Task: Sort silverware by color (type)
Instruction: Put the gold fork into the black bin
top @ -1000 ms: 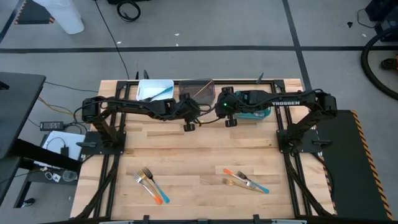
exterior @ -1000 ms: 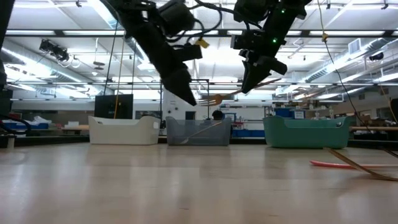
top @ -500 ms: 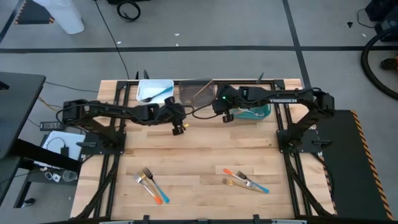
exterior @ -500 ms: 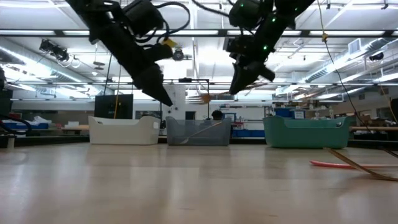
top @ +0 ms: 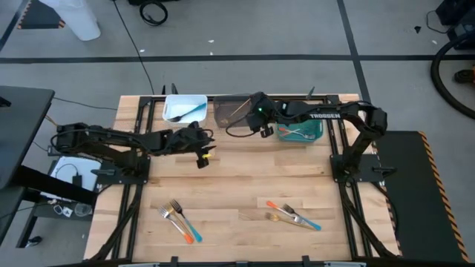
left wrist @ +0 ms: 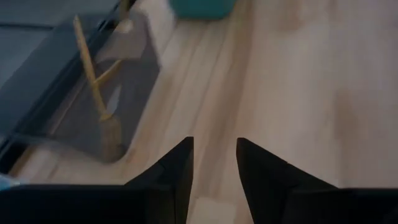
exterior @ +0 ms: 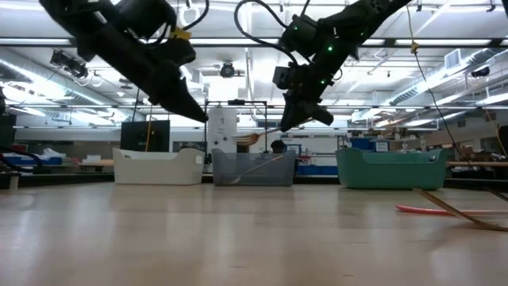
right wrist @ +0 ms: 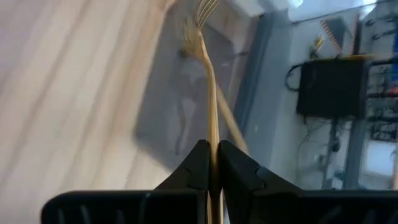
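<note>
My right gripper (top: pixel 257 127) (right wrist: pixel 211 146) hangs over the grey bin (top: pixel 231 111) (exterior: pixel 252 168), shut on a golden-tan fork (exterior: pixel 255 137). Its tines (right wrist: pixel 202 14) point out over that bin. Another golden fork (left wrist: pixel 93 81) leans inside the grey bin against its wall. My left gripper (top: pixel 202 154) (left wrist: pixel 214 146) is open and holds nothing, above bare table in front of the white bin (top: pixel 185 107). Loose forks with blue and orange handles lie in two clusters on the near table, one left (top: pixel 182 220) and one right (top: pixel 293 215). My right gripper pinches the golden-tan fork by its handle (right wrist: pixel 213 134) between the two shut fingers. The handle runs straight out along the fingers. The fork is lifted clear, roughly level, above the grey bin's opening.
Three bins stand in a row along the far edge: white, grey and teal (top: pixel 300 132) (exterior: pixel 389 167). The white one holds one blue handle. Bare wood fills the middle of the table. An orange handle (exterior: pixel 425 210) shows low at the right in the low view.
My right gripper has carried the fork toward the table's left and far edge, from beside the teal bin to above the grey bin. My left arm has drawn back toward the table's left and a little toward the near edge, away from the bins.
</note>
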